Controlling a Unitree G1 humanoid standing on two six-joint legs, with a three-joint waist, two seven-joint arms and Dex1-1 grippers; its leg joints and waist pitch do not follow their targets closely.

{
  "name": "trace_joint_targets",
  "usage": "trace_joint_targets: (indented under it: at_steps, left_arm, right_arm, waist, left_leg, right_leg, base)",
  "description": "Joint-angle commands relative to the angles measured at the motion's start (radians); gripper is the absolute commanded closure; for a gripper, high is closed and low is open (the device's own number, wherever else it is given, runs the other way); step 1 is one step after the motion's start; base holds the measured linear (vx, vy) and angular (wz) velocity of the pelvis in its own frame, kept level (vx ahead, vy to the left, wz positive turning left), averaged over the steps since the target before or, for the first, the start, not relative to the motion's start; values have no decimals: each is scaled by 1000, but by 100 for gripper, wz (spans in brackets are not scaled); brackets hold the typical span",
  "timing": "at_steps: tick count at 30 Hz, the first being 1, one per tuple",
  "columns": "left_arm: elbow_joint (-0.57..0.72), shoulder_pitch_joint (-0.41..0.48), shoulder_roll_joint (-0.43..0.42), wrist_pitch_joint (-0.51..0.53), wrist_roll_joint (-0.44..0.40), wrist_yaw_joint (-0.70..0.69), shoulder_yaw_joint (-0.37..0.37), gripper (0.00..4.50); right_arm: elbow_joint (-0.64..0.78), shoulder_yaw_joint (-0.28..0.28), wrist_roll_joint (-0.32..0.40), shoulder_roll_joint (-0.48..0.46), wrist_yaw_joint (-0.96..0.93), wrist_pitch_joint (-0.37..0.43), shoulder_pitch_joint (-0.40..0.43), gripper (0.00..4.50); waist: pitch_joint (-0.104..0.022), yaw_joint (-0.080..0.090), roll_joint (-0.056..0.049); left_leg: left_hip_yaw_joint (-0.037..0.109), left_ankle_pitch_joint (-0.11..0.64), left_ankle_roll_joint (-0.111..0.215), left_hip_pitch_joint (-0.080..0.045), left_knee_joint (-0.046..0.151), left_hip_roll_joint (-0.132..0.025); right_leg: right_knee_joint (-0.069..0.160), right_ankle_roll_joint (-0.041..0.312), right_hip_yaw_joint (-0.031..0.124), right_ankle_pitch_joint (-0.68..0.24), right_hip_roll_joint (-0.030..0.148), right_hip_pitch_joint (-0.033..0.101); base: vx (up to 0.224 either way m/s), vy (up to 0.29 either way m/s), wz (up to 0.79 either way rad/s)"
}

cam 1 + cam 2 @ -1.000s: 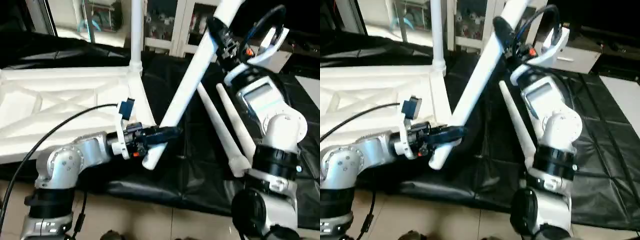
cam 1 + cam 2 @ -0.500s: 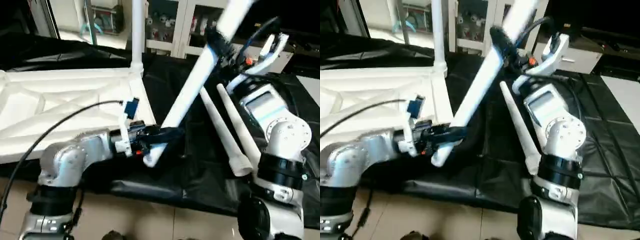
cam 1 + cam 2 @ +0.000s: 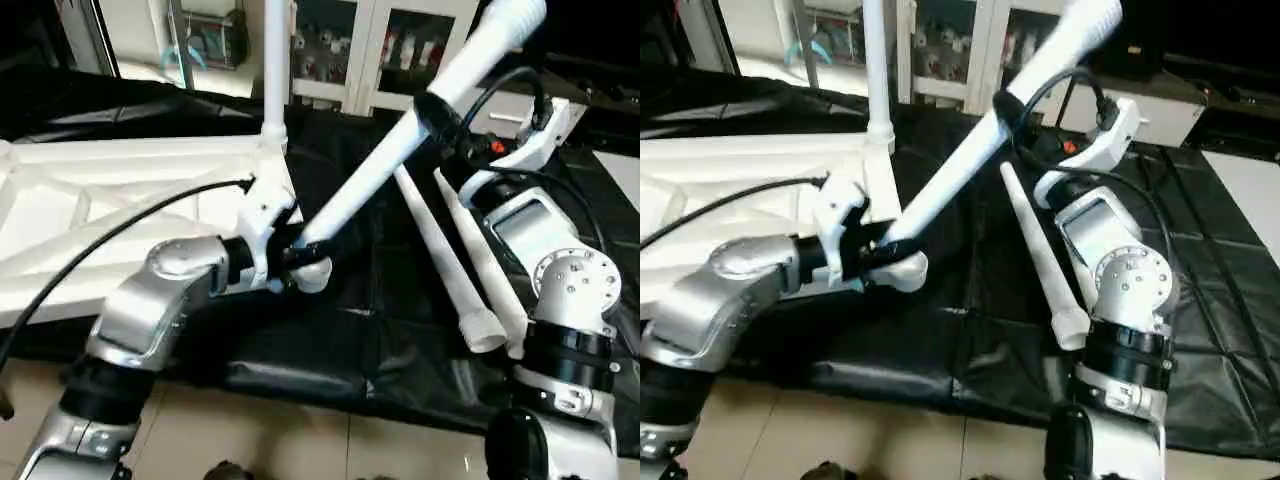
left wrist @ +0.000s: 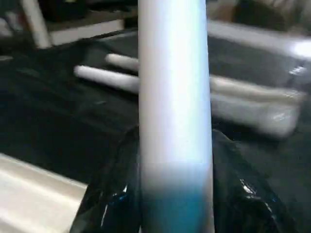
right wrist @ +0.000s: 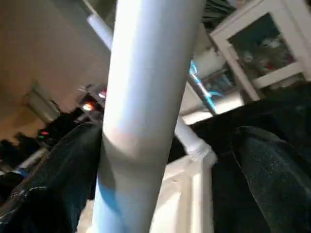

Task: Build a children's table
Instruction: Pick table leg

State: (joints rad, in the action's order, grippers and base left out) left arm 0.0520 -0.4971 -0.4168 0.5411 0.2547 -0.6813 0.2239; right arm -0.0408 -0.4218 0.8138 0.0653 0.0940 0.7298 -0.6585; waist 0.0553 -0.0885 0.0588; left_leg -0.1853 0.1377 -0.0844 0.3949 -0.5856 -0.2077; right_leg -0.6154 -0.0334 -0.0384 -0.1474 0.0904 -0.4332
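Left jaws around slanted leg; right jaws loosely astride.

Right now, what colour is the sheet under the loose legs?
Black sheet, clearest in the left eye view.

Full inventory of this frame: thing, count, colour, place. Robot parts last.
Table top: 1, white, upside down on the black sheet, ribbed underside up, picture left.
Fitted leg: 1, white, standing upright in the top's far corner socket.
Held leg: 1, white, slanting up from beside the top's near corner toward the upper right.
Loose legs: 2, white, lying side by side on the sheet, right of the held leg.
Black sheet: 1, black, covering the work surface.
Cabinet: 1, white with glass doors, at the back.
Floor: beige tiles, near edge.
Left claw: 1, black fingers, closed on the held leg's lower end.
Right claw: 1, black fingers either side of the held leg higher up, open.
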Motion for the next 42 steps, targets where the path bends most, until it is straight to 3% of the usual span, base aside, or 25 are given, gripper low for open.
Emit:
trace_joint_targets:
  at_steps: [1, 8, 9, 10, 11, 14, 18, 19, 20, 22, 25, 28, 30, 31, 33, 35, 39, 40, 42]
  left_arm:
    - [-2, -33, -8, -80, -72, 47, 20, 301]
    - [-65, -38, -24, -146, -175, 137, 6, 302]
    - [-70, -39, -25, -153, -188, 155, 1, 302]
    - [-73, -40, -26, -158, -196, 167, -1, 302]
    - [-82, -43, -33, -167, -212, 179, -4, 302]
    - [-95, -46, -42, -200, -241, 195, -5, 302]
    - [-109, -50, -81, -258, -312, 195, 30, 302]
    - [-112, -50, -89, -267, -324, 194, 36, 302]
    - [-123, -52, -114, -292, -361, 191, 53, 302]
    - [-157, -65, -175, -354, -452, 196, 95, 302]
    - [-170, -69, -190, -367, -469, 195, 98, 302]
    - [-185, -85, -227, -400, -533, 189, 114, 302]
    - [-192, -88, -229, -408, -540, 188, 114, 302]
    - [-213, -98, -235, -432, -554, 195, 116, 302]
    - [-221, -102, -236, -441, -559, 198, 117, 302]
    - [-241, -114, -238, -460, -577, 203, 121, 302]
    - [-255, -124, -240, -477, -597, 205, 125, 302]
    - [-268, -131, -244, -500, -628, 221, 129, 302]
    - [-279, -137, -246, -513, -645, 227, 133, 302]
  right_arm:
    - [-22, 4, -46, 27, -32, -21, 24, 0]
    - [61, 63, -33, 102, 64, 46, 91, 0]
    - [75, 76, -35, 115, 80, 59, 108, 0]
    - [84, 84, -37, 122, 88, 66, 119, 0]
    - [105, 104, -35, 141, 105, 105, 150, 0]
    - [127, 130, -49, 159, 111, 119, 189, 0]
    - [153, 172, -121, 194, 126, 41, 211, 0]
    - [157, 183, -146, 205, 131, 16, 213, 0]
    - [169, 243, -268, 259, 156, -100, 213, 0]
    - [185, 338, -448, 348, 190, -264, 188, 0]
    - [189, 380, -506, 392, 205, -303, 170, 0]
    - [193, 510, -687, 521, 263, -428, 129, 0]
    - [192, 531, -717, 539, 274, -447, 123, 0]
    - [173, 573, -785, 565, 301, -503, 112, 0]
    - [165, 589, -809, 573, 309, -524, 108, 0]
    - [132, 642, -881, 585, 323, -572, 94, 0]
    - [85, 695, -943, 594, 319, -604, 75, 0]
    - [21, 732, -1013, 594, 302, -640, 47, 0]
    - [-26, 751, -1061, 589, 282, -653, 21, 0]
  waist:
    - [-80, 2, -19]
    - [-81, -1, -14]
    - [-81, 1, -2]
    - [-81, -2, -8]
    - [-80, 0, -5]
    - [-78, -1, -8]
    - [-77, -2, -8]
    - [-77, -2, -8]
    - [-76, -3, -11]
    - [-76, -7, -8]
    - [-75, -1, -9]
    - [-75, -1, -8]
    - [-74, 0, -6]
    - [-73, -1, -5]
    - [-74, 1, -6]
    - [-74, 2, -5]
    - [-73, 5, -5]
    - [-74, 5, -3]
    - [-74, 6, -2]
  left_leg:
    - [2, 311, -93, -28, 67, 0]
    - [2, 299, -77, -27, 64, -1]
    - [0, 289, -70, -24, 63, -2]
    - [2, 284, -68, -24, 63, -3]
    - [1, 284, -66, -24, 63, -2]
    - [2, 302, -63, -24, 63, -3]
    - [3, 322, -68, -25, 63, -3]
    - [4, 327, -68, -25, 63, -4]
    - [5, 331, -71, -24, 64, -4]
    - [7, 320, -76, -23, 62, -5]
    - [6, 326, -65, -24, 59, -3]
    - [8, 340, -60, -25, 59, -6]
    - [7, 340, -51, -23, 57, -5]
    - [8, 341, -47, -22, 57, -5]
    - [7, 344, -45, -22, 57, -4]
    - [8, 350, -42, -23, 56, -5]
    - [9, 367, -41, -24, 56, -5]
    - [9, 363, -41, -23, 56, -6]
    - [9, 367, -42, -24, 54, -5]
  right_leg:
    - [73, 62, 19, -295, 18, 43]
    - [70, 77, 19, -266, 18, 46]
    - [70, 81, 18, -261, 18, 48]
    - [68, 85, 19, -259, 19, 49]
    - [69, 88, 19, -263, 20, 47]
    - [75, 90, 18, -308, 22, 43]
    - [79, 73, 18, -350, 24, 40]
    - [80, 72, 18, -358, 24, 39]
    - [80, 69, 18, -363, 25, 38]
    - [79, 51, 18, -359, 25, 38]
    - [75, 70, 20, -360, 24, 36]
    - [72, 94, 19, -326, 22, 38]
    - [71, 101, 20, -324, 24, 40]
    - [71, 105, 20, -327, 23, 39]
    - [70, 109, 21, -322, 24, 39]
    - [69, 116, 21, -316, 23, 40]
    - [71, 125, 20, -330, 23, 39]
    - [69, 129, 20, -321, 23, 39]
    - [68, 132, 20, -324, 24, 39]
  base:
    - [0, 0, 0]
    - [0, 0, 0]
    - [0, 0, 0]
    - [0, 0, 0]
    - [0, 0, 0]
    - [0, 0, 0]
    - [0, 0, 0]
    - [0, 0, 0]
    - [0, 0, 0]
    - [0, 0, 0]
    - [0, 0, 0]
    - [0, 0, 0]
    - [0, 0, 0]
    - [0, 0, 0]
    - [0, 0, 0]
    - [0, 0, 0]
    - [0, 0, 0]
    - [0, 0, 0]
    - [0, 0, 0]
